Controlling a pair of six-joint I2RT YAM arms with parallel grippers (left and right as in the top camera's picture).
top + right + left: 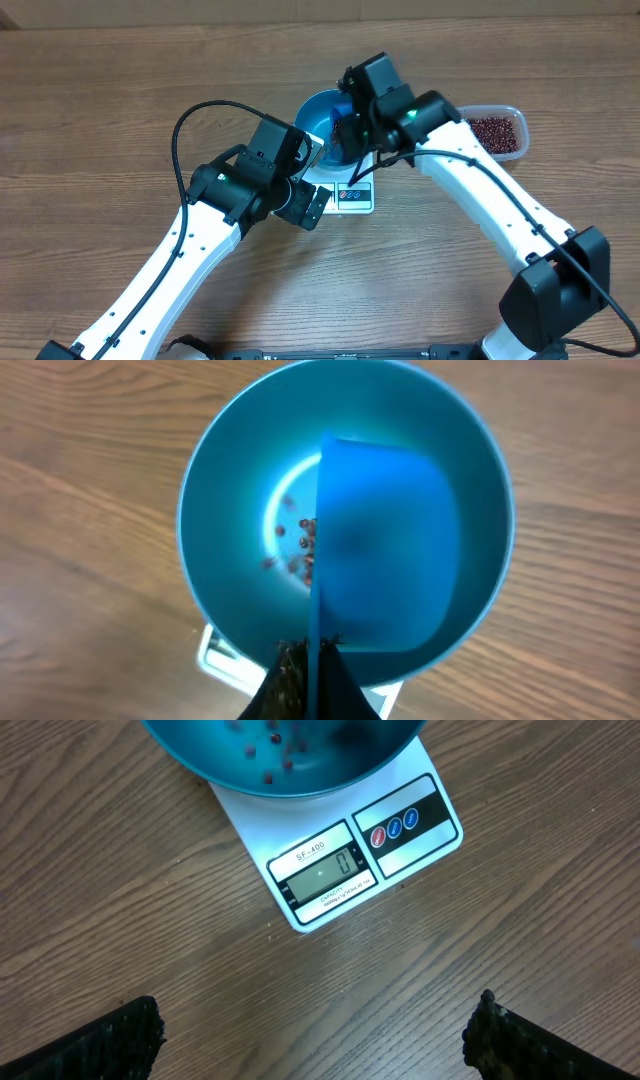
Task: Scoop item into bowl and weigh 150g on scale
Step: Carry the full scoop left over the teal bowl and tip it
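A few small dark red-brown beans (297, 548) lie in the deep bright blue bowl (225, 490) on the flat white square scale (330, 870), mid-table. The right gripper (308, 660) clamps a smaller blue scoop (385, 550) over it; the left gripper (318, 1020) hovers nearside, jaws wide apart.

Robot lab setup: two white arms (165, 255), wood-grain tabletop (90, 110).

table (100, 120): brown wood grain | clear tub (519, 118): right side of table | blue scoop (390, 540): tipped on edge
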